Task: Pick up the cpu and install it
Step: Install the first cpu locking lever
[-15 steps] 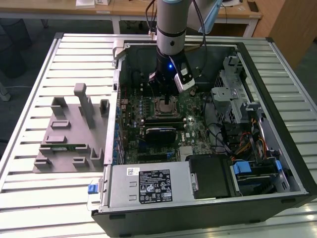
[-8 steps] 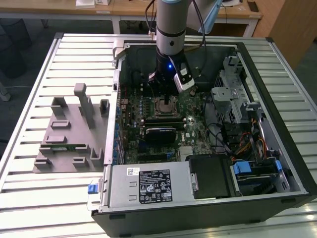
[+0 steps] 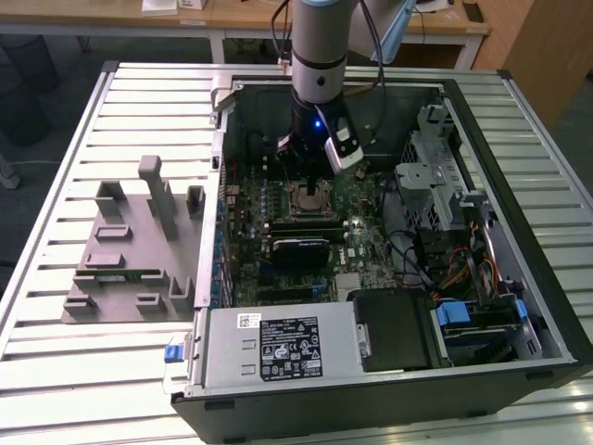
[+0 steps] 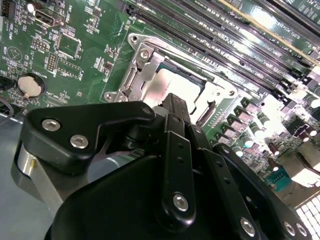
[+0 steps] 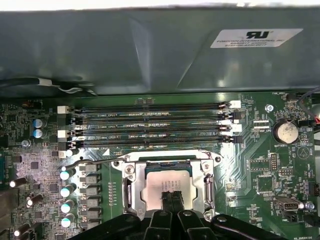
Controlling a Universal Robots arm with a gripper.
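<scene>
The cpu lies flat inside the open socket frame on the motherboard, toward the far side of the computer case; the memory slots run just beside the socket. The gripper hangs directly over the chip, its fingers clenched together with nothing between them; whether the tips touch the silver top cannot be told.

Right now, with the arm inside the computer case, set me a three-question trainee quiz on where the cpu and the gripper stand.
1. True or false: the cpu lies in the motherboard socket.
2. The gripper has its fingers: A) spread wide around the cpu; B) together over the cpu's top; C) clamped on a cable.
3. Fill in: the memory slots beside the socket are ___ (filled, partly filled or empty).

Key: 1 true; 2 B; 3 partly filled.
</scene>
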